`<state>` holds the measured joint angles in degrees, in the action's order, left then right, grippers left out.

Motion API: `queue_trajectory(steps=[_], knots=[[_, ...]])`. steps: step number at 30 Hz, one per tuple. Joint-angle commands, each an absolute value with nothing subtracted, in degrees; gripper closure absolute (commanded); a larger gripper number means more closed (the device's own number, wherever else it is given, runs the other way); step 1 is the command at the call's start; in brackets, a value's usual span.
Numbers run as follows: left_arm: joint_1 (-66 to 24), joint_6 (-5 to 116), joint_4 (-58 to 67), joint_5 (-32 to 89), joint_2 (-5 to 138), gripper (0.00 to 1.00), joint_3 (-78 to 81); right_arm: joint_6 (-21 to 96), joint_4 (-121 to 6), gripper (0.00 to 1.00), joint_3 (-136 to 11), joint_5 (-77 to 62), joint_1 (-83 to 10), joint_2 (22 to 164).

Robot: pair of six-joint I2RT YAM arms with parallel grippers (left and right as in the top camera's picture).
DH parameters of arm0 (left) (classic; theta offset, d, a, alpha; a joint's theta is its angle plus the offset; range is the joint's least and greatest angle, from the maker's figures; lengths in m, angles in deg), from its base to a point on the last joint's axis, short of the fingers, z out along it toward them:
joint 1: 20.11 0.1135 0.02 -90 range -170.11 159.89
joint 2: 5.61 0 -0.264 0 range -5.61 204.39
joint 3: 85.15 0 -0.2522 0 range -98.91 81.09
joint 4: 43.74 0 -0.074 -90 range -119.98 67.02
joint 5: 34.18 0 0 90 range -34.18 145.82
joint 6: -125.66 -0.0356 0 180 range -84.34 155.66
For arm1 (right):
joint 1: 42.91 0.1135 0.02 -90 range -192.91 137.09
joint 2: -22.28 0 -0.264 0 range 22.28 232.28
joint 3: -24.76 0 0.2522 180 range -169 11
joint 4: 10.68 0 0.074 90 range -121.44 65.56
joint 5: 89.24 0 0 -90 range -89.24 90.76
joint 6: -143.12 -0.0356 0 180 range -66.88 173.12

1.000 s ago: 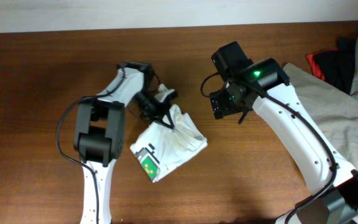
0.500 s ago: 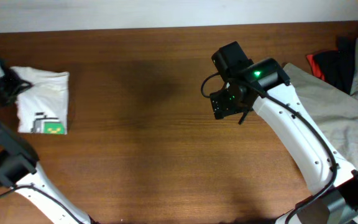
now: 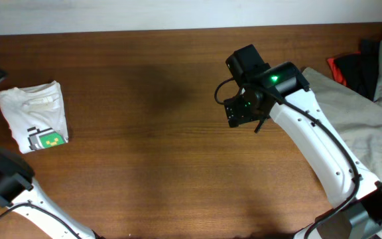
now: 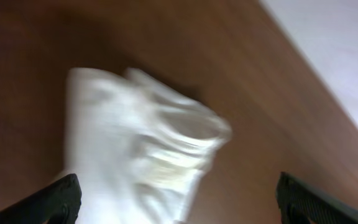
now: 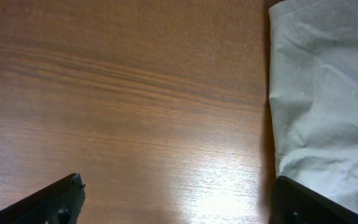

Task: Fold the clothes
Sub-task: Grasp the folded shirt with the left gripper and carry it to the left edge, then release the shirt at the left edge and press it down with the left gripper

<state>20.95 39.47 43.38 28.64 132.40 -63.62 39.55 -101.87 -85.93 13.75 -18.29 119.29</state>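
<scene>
Shifted since half a second ago, the folded white T-shirt lies free beneath the wide-open left gripper; far to its right, the right gripper also gapes.

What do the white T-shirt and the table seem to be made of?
The white T-shirt looks like thin, soft cloth, perhaps cotton: it wrinkles and lies folded. The table looks like wood or laminate, smooth and slightly glossy: brown grain lines and a light glare.
</scene>
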Motion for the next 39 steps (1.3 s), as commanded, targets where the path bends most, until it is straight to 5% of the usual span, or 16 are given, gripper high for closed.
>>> queue_trajectory(steps=[1, 10, 16, 26, 33, 39], knots=[[13.71, 33.88, 45.94, 22.58, 127.75, 0.01, -65.23, 38.0, -100.08, 0.01, -87.06, 12.2, -18.95, 117.44], [-17.52, 31.5, 57.91, 41.71, 127.53, 0.01, -65.21, 43.34, -94.07, 0.01, -87.06, -4.32, -38.29, 117.46], [-28.36, 32.87, 66.75, 47.3, 126.96, 0.0, -64.23, 46.46, -101.17, 0.01, -87.06, -5.7, -47.64, 117.46], [-30.83, 39.5, 66.66, 57.4, 108.78, 0.01, -32.21, 46.7, -115.03, 0.01, -85.14, -3.19, -48.93, 111.47], [-30.81, 44.85, 51.05, 63.37, 85.56, 0.01, -13.46, 46.26, -99.9, 0.01, -64.46, -3.78, -48.93, 88.56], [-24.43, 43.26, 35.8, 70.43, 89.41, 0.01, -12.76, 46.26, -97.63, 0.02, -57.91, -3.76, -48.93, 88.21]])
